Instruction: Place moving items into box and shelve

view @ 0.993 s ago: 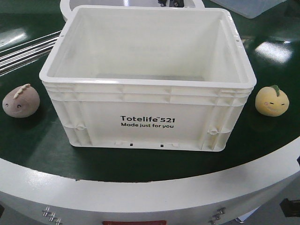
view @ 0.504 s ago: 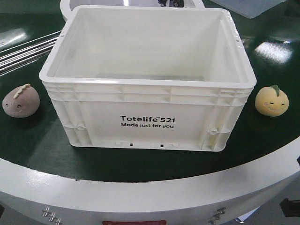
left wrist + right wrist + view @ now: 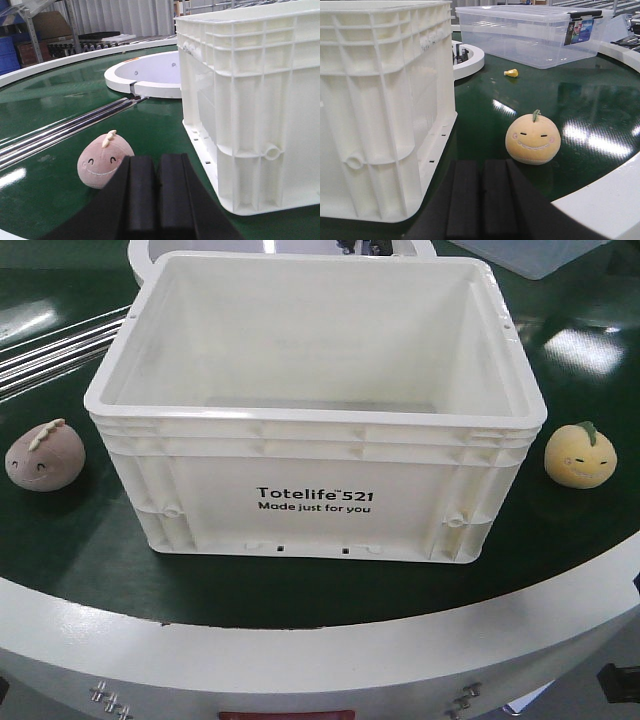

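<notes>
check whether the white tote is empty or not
Empty: the white tote shows a bare floor; pink plush and yellow plush sit outside it.

Green tabletop with white rim along the near edge. Metal rails cross far left. White ring far centre. Clear lidded bin far right, with a small yellow piece lying near it. Blue bins beyond, far left.
</notes>
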{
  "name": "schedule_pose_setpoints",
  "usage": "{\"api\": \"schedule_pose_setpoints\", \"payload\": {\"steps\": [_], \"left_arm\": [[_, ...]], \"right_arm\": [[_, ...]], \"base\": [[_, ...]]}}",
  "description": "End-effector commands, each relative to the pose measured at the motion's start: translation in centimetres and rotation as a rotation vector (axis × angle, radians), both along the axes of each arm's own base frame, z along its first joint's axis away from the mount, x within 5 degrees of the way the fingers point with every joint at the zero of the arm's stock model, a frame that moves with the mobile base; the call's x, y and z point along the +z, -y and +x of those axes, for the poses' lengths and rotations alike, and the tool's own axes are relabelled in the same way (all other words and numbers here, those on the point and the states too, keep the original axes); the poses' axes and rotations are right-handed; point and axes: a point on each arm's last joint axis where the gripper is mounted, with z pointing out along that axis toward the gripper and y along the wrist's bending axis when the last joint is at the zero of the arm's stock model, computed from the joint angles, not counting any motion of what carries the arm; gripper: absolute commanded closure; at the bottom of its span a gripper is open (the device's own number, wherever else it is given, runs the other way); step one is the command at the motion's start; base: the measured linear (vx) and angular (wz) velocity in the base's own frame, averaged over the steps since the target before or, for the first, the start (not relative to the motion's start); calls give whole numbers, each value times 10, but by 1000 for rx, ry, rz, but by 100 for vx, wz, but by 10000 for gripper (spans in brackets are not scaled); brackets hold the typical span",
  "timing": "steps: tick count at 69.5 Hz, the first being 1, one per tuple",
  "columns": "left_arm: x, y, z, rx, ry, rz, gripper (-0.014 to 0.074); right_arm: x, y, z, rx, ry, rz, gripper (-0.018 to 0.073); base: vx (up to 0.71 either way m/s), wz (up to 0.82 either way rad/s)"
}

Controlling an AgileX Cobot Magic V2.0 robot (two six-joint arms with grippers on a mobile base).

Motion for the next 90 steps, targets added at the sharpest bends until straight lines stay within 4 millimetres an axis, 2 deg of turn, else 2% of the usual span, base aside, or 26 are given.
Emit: {"api": "schedule_pose_setpoints", "payload": {"steps": [1,39,54,64,73,80,90], "left_arm": [[8,-2,-1,15,103,-24,603],[12,-2,-2,24,150,-22,603],[26,-6,-4,56,309,-38,603],[34,-6,-6,60,346,-43,603],[56,-5,-9,40,324,-46,603],[83,-3,-6,28,291,-41,603],[127,-1,13,22,246,-78,603]], "right_arm": [[6,1,1,-18,79,2,566],[8,2,1,-22,102,3,566],[26,5,-1,-59,300,8,566],[38,7,-3,-73,389,16,566],[61,5,-8,-57,389,24,566],[90,4,-10,-38,361,3,566],[135,2,1,-21,292,-2,566]], "base": [[0,0],[0,0],[0,0],[0,0],[0,0],[0,0],[0,0]]}}
